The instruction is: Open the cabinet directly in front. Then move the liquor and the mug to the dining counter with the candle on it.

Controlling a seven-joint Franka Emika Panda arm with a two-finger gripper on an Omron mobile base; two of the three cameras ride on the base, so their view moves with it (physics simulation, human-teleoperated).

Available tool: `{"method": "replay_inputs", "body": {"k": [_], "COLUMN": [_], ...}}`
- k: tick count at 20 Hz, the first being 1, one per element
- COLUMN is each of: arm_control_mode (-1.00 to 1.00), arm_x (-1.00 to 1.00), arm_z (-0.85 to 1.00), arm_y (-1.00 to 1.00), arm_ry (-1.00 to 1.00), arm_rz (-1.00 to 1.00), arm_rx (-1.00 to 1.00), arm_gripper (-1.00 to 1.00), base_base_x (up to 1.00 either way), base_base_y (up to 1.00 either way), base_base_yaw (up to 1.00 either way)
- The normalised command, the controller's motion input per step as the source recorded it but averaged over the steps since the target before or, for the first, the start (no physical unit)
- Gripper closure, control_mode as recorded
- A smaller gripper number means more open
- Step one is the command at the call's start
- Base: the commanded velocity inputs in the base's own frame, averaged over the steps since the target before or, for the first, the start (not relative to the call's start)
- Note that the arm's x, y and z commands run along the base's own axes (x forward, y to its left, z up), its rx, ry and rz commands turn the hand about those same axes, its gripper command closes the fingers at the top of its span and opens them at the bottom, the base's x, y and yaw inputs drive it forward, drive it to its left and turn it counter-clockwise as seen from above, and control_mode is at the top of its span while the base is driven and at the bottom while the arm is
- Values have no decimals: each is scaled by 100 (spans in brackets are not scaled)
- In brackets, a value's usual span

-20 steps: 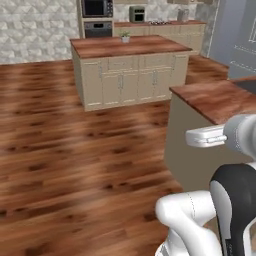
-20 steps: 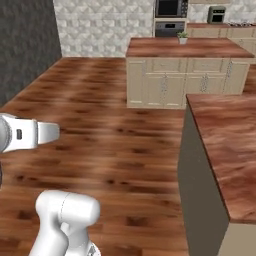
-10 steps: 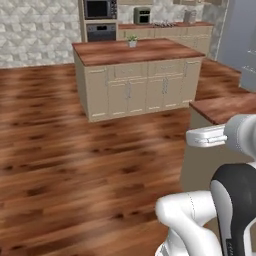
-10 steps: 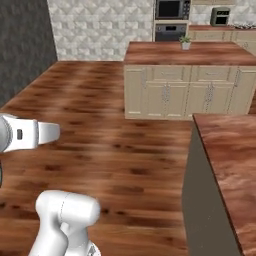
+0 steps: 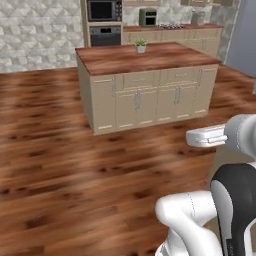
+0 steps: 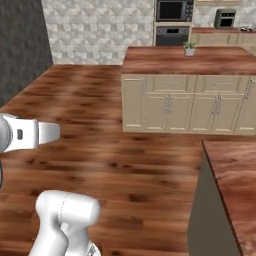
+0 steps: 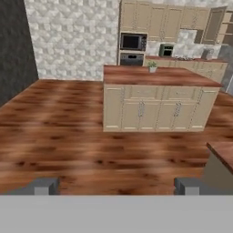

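My gripper [image 7: 116, 186] is open and empty, its dark fingertips [image 7: 43, 185] far apart over bare wood floor. The white hand [image 5: 205, 136] juts out level at the right of the left base view and at the left of the right base view [image 6: 35, 134]. Beige wall cabinets [image 7: 154, 20] hang on the far wall; at the far right one door [image 7: 214, 22] looks swung open, too small to tell more. A reddish-brown counter corner [image 6: 235, 185] is close on my right; no sink shows on it. The liquor, the mug and the candle are out of view.
A beige kitchen island [image 5: 145, 97] with a wood top and a small potted plant [image 5: 141, 46] stands ahead. Behind it are a black wall oven and microwave [image 6: 171, 20]. Open wood floor [image 5: 65, 165] lies between me and the island.
The whole picture has shifted, so the base has moved. The island now sits nearer and a little further right, and the near counter has slid to the right. The gripper stays open.
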Motion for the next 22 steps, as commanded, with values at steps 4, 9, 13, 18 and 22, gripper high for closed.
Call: {"method": "replay_inputs", "body": {"k": [4,9,13,18,22], "arm_control_mode": [100,100,100,100,100], "arm_x": [0,0,0,0,0], "arm_z": [0,0,0,0,0], "arm_y": [0,0,0,0,0], "arm_ry": [0,0,0,0,0], "arm_rz": [0,0,0,0,0], "arm_rx": [0,0,0,0,0], "arm_gripper": [-100,-100,-100,-100,-100], "base_base_x": [100,100,100,100,100], "base_base_y": [14,13,7,2,0], "base_base_yaw": [6,8,7,5,2]}}
